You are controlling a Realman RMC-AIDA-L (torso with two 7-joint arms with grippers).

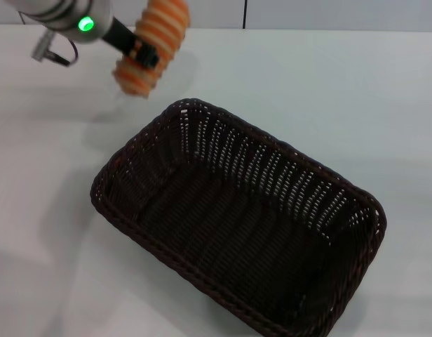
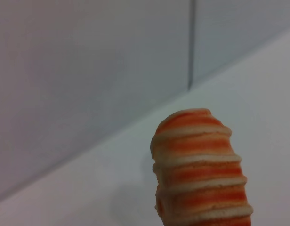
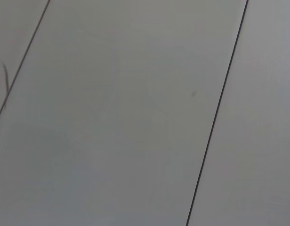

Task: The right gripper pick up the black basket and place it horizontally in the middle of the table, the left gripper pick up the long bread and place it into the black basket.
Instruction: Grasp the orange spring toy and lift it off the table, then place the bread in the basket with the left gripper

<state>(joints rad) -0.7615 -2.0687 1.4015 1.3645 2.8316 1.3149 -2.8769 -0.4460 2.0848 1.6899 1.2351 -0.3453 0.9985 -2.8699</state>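
Head view: the left gripper (image 1: 142,55) is clamped on the long bread (image 1: 154,43), holding it clear of the table (image 1: 356,91), beyond the far left corner of the black basket (image 1: 237,225). The loaf is gripped near its middle with its striped side showing. The basket rests on the table near the centre, set at an angle, and nothing lies inside it. Judgement: basket placement is done; the loaf is raised to clear the rim before it goes in.

Left wrist view: 1 end of the long bread (image 2: 201,174) juts up before the table (image 2: 88,188) and wall.

Right wrist view: only plain panels with dark seams. The right gripper is not visible in any view.
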